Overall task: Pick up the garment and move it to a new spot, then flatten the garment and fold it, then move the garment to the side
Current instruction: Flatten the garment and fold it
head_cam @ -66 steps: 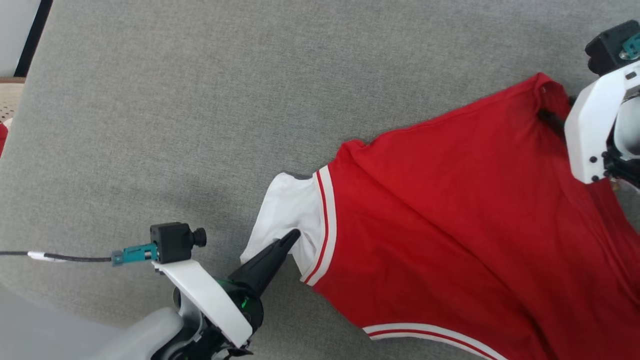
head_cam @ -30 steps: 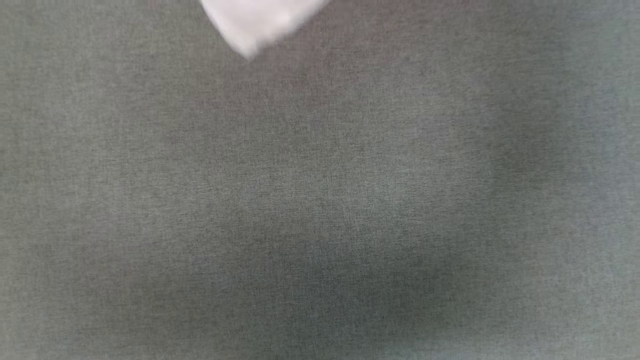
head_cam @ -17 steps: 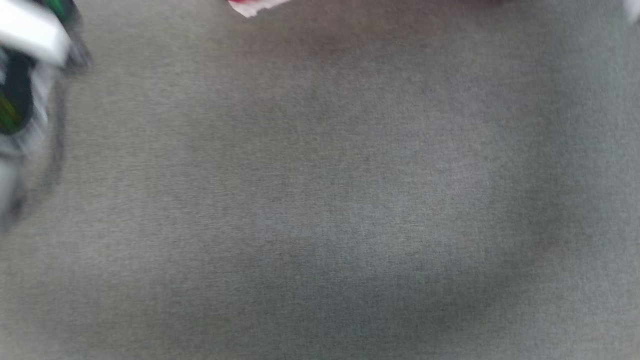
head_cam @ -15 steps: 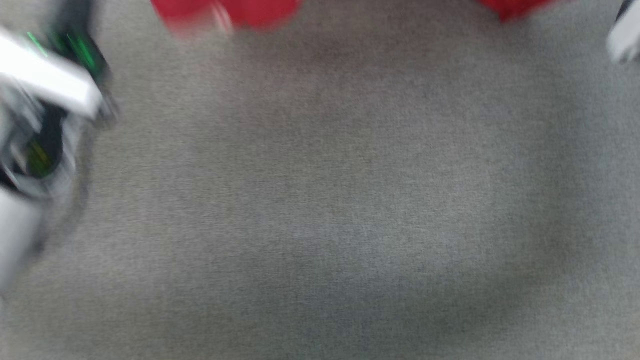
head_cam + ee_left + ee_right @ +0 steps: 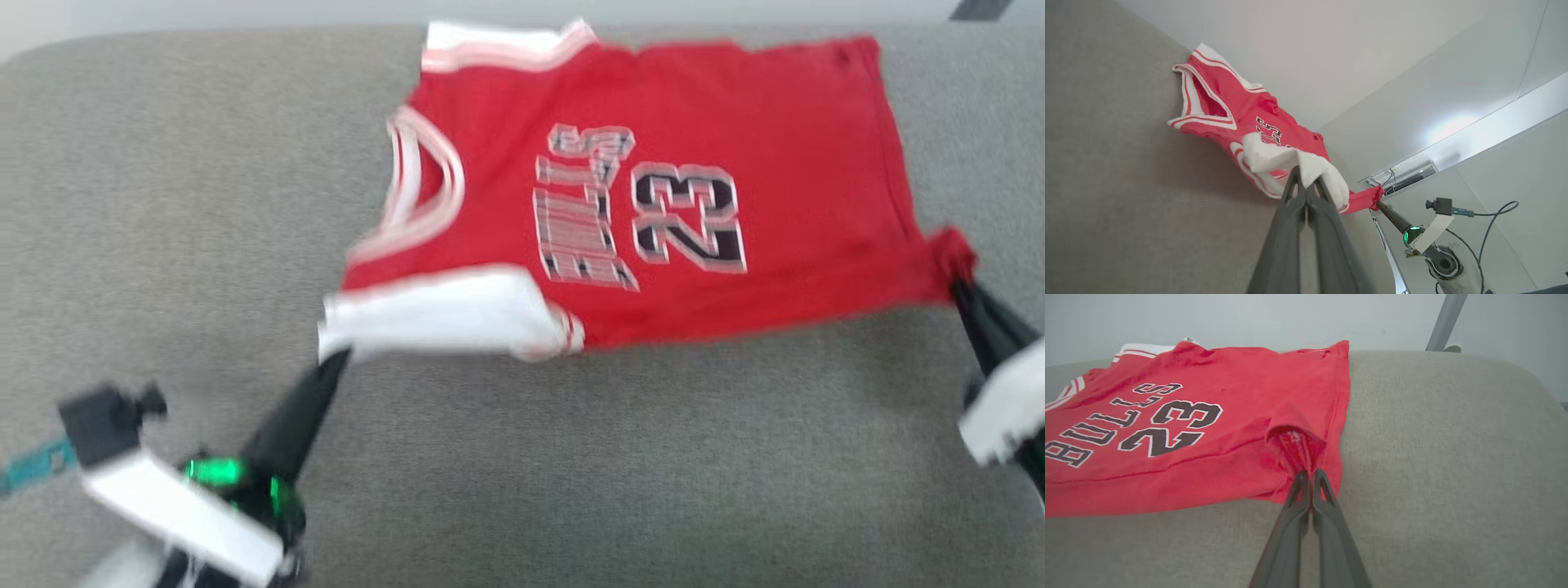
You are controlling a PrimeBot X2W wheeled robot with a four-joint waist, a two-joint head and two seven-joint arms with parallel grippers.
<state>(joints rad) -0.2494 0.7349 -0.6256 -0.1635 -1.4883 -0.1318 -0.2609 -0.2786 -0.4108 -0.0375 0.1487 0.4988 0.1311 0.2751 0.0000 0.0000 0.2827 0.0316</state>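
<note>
The garment (image 5: 653,180) is a red shirt with white sleeves, striped trim and the number 23, spread print-up across the far half of the grey surface. My left gripper (image 5: 336,359) is shut on the tip of the near white sleeve (image 5: 1306,163), at the lower left of the garment. My right gripper (image 5: 957,282) is shut on the near hem corner (image 5: 1300,451) at the right, which bunches up into the closed fingers. The garment (image 5: 1188,416) lies stretched between the two grips, its near edge slightly lifted.
The grey fabric surface (image 5: 571,457) runs wide in front of the garment and to its left. Its rounded far edge meets a pale wall (image 5: 1249,318). A grey metal leg (image 5: 1443,320) stands behind the right end.
The head camera has swung up from blurred bare grey fabric to the whole garment. The garment now lies print-up and stretched, with both grippers still shut on its sleeve and hem corner.
</note>
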